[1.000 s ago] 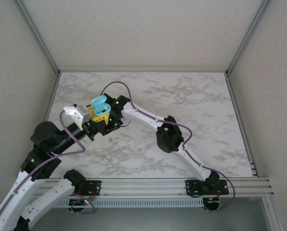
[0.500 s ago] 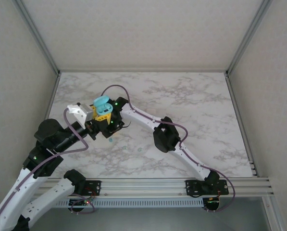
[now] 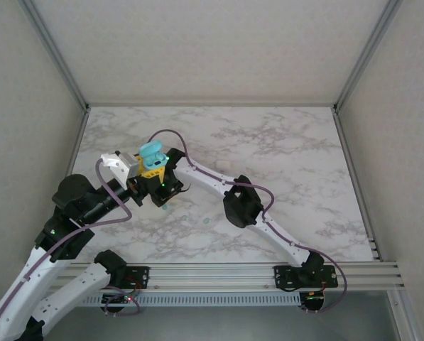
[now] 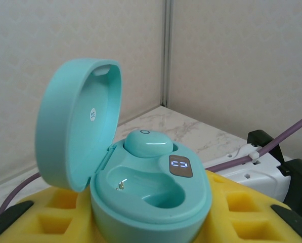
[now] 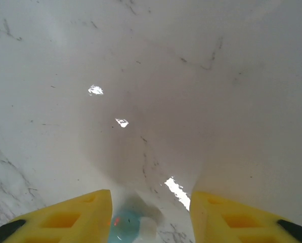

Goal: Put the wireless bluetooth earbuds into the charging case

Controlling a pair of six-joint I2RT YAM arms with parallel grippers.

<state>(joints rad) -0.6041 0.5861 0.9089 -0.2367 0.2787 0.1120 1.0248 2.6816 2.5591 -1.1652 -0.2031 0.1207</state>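
Top external view, starting nearest the arm bases: two loose earbuds (image 3: 207, 221) lie on the marble counter (image 3: 297, 163), a little right of the working spot. Just beyond them the right end effector (image 5: 151, 198) points down at the counter. Its yellow fingers (image 5: 65, 217) are apart, and a teal earbud (image 5: 124, 228) lies on the marble between them, close to the left-hand finger rather than centred.

I judge the step in hand to be picking up that bud. To do it well, the arm should shift sideways until the bud sits midway, settle low, then close gently. The bud is small, smooth and rounded, so a lopsided squeeze could flick it away.

Farther back and higher, the left end effector (image 4: 148, 223) is clamped on the charging case (image 4: 151, 197). Its lid (image 4: 80, 121) is tipped open, a seated earbud (image 4: 148, 143) fills the far pocket, and the near pocket (image 4: 140, 185) is empty.

The two end effectors are well apart in height, so a short, slow lift should avoid knocking the case. The counter lies open to the right and far side, while the left wall (image 3: 27, 142) crowds the left arm.
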